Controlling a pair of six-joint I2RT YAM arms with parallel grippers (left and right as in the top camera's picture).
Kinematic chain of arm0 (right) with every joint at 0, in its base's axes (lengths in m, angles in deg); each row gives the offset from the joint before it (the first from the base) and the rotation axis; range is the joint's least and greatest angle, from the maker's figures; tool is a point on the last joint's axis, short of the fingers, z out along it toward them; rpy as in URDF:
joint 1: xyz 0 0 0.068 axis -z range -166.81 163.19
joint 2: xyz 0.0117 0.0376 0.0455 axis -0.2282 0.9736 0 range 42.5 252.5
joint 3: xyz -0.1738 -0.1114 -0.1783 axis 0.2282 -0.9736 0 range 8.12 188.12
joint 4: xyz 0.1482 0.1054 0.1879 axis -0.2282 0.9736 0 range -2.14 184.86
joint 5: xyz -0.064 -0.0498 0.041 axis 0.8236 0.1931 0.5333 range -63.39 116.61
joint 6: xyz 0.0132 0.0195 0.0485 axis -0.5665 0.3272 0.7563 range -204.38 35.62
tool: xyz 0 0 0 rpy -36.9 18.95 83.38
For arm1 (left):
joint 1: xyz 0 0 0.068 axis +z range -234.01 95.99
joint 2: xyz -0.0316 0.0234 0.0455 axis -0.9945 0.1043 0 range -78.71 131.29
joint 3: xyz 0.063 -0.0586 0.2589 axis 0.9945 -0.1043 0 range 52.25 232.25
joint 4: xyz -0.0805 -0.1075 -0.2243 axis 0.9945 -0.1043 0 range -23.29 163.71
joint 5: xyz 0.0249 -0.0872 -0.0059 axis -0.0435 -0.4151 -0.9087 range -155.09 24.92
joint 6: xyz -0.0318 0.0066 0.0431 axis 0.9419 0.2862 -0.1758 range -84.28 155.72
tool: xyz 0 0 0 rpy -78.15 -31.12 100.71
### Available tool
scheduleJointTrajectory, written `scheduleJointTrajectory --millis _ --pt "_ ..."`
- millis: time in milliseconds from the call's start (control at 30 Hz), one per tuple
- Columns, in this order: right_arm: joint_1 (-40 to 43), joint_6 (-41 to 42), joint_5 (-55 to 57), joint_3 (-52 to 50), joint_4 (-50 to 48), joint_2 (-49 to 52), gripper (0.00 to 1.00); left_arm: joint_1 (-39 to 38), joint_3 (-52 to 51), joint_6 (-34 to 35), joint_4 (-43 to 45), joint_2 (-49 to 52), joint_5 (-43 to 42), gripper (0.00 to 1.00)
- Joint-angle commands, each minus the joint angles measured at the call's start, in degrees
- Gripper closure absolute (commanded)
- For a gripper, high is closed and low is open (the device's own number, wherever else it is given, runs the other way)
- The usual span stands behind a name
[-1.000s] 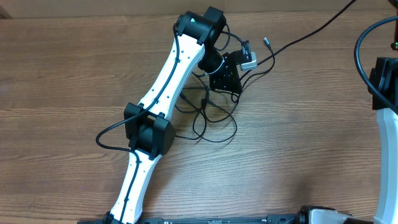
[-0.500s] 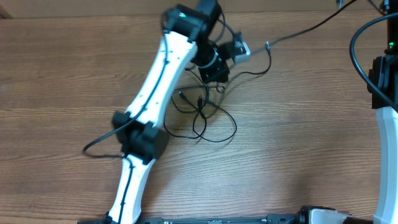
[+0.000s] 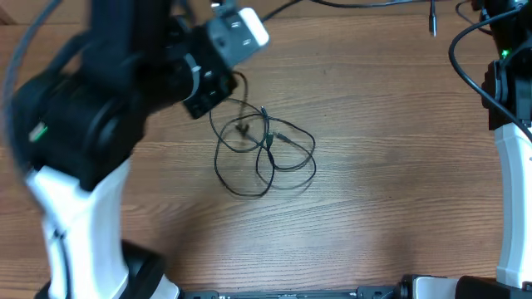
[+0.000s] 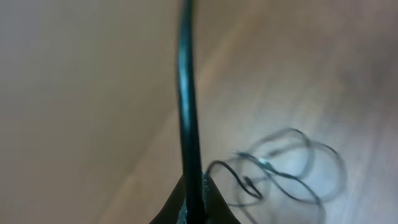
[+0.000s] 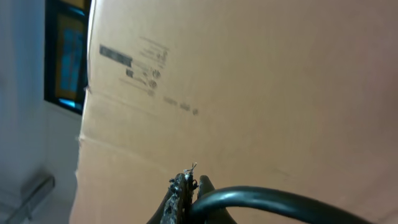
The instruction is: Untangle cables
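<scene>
A tangle of thin black cables (image 3: 266, 154) lies in loops on the wooden table; it also shows blurred in the left wrist view (image 4: 286, 168). My left gripper (image 3: 206, 93) is raised high over the table, up and left of the tangle. In the left wrist view its jaws (image 4: 193, 204) are shut on a black cable (image 4: 186, 93) that runs straight away from them. The same black cable (image 3: 366, 3) crosses the top edge, its plug (image 3: 431, 21) hanging free. My right gripper (image 5: 189, 186) is shut, with a black cable (image 5: 280, 202) curving out of it.
The left arm (image 3: 91, 124) looms large and blurred over the table's left half. The right arm (image 3: 511, 141) stands along the right edge with its own wiring loops (image 3: 465, 66). The right wrist view faces a cardboard box (image 5: 249, 81).
My left arm has lifted away from the tangle, up toward the camera and to the left. The long cable with the plug has been drawn off to the top right. The tangle has loosened.
</scene>
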Motion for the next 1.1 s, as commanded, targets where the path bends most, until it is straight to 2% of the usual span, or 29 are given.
scheduleJointTrajectory --millis 0,167,333,567,633,667,767,833,1000,1067 --pt "0.2 -4.3 -3.1 1.0 0.3 -0.3 0.96 -0.1 0.2 1.8 2.4 -2.9 5.7 0.96" --pt "0.2 -5.5 -3.1 1.0 1.4 -0.3 0.96 -0.1 0.2 4.7 5.5 -4.5 6.0 0.96" --pt "0.2 -7.4 -2.3 1.0 3.4 -0.3 0.96 -0.1 0.1 6.7 6.2 -3.0 5.9 0.96" --pt "0.2 -8.9 -0.1 1.0 7.7 -0.3 0.96 -0.1 0.0 12.5 12.5 0.3 6.0 0.96" --pt "0.2 -9.0 -0.1 1.0 9.4 -0.3 0.86 -0.1 0.0 14.5 14.1 1.1 6.0 0.96" --pt "0.2 -9.0 -0.1 1.0 10.6 -0.3 0.76 -0.1 0.0 15.4 14.7 1.4 6.0 0.96" --pt "0.2 -10.1 -0.1 1.0 15.1 -0.3 0.70 -0.1 0.0 17.8 16.2 2.1 6.2 0.96" --pt "0.2 -10.7 -0.1 0.9 19.1 -0.3 0.60 0.0 0.0 19.4 16.9 2.6 6.2 0.96" --pt "0.2 -14.7 -0.1 0.9 26.5 -0.2 0.11 0.0 0.0 21.0 18.0 3.6 6.4 0.96" --pt "0.2 -18.5 -0.3 0.9 28.3 -0.2 0.00 0.0 0.0 21.0 18.1 4.0 6.4 0.96"
